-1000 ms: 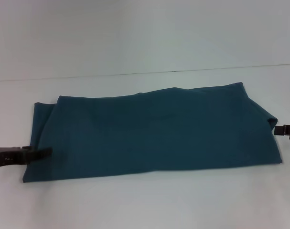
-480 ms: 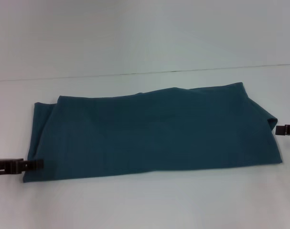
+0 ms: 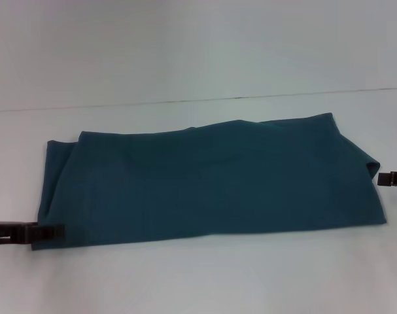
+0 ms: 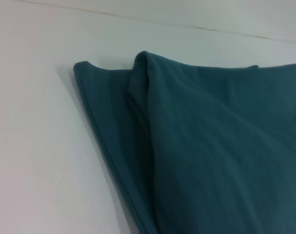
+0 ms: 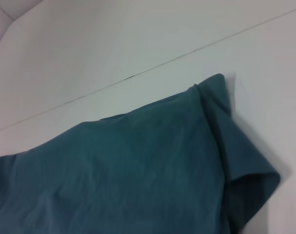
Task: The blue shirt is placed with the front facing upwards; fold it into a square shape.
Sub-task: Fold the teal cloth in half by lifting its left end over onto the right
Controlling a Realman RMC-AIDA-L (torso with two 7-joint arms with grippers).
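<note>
The shirt (image 3: 211, 180) lay folded into a long band across the middle of the white counter (image 3: 198, 52), plain side up, a second layer showing along its 9 o'clock end. The left hand (image 3: 51, 231) sat at the shirt's 8 o'clock corner, tips at the cloth edge; whether it pinched the cloth I could not tell. The right hand (image 3: 383, 178) was just beside the 3 o'clock end; its grip could not be made out

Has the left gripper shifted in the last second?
Yes. The left gripper now sits lower along the blue shirt's left edge, at its near corner, and pulled back slightly from where it reached onto the cloth.
</note>
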